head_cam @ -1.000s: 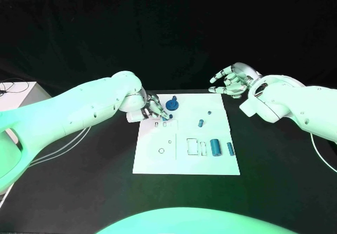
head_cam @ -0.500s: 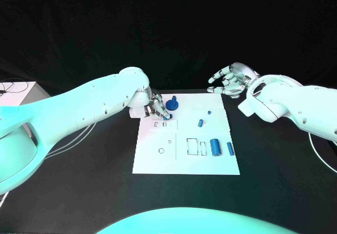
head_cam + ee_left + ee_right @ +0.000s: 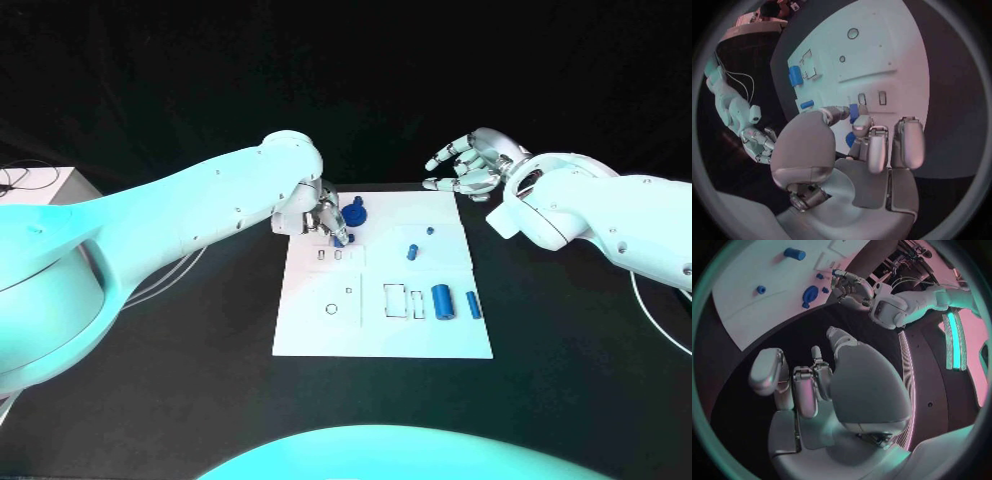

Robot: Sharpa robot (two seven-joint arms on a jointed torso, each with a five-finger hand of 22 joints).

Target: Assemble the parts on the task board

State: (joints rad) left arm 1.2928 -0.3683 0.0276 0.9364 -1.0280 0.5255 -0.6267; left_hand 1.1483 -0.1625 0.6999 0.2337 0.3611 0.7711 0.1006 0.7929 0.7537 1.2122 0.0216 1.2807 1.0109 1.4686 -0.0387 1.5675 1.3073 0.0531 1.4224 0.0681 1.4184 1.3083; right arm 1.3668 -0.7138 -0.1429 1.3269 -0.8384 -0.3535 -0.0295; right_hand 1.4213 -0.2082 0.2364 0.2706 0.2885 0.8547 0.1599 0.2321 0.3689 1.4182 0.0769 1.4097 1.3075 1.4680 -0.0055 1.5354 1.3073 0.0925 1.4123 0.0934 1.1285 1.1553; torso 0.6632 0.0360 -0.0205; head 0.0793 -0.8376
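Note:
The white task board point(image 3: 378, 320) lies mid-table. My left hand point(image 3: 317, 217) hovers over its far left part and pinches a small blue part point(image 3: 339, 239) between thumb and finger; the left wrist view shows the same part point(image 3: 854, 112) close above two small slots point(image 3: 871, 98). A round blue knob piece point(image 3: 356, 211) lies just beside the hand. Two small blue parts point(image 3: 413, 251) point(image 3: 430, 231) lie mid-board, and two blue cylinders point(image 3: 441, 301) point(image 3: 473, 305) lie at the right. My right hand point(image 3: 469, 166) hangs beyond the board's far right corner, fingers spread and holding nothing.
Rectangular recesses point(image 3: 395, 299) and round holes point(image 3: 333, 309) mark the board's near half. A white box point(image 3: 36, 205) with cables stands at the table's far left. In the right wrist view the left hand point(image 3: 852, 288) works beside the knob piece point(image 3: 809, 293).
My left arm has swung further in over the board's far left corner, keeping the small blue part almost in place. The right hand has barely moved.

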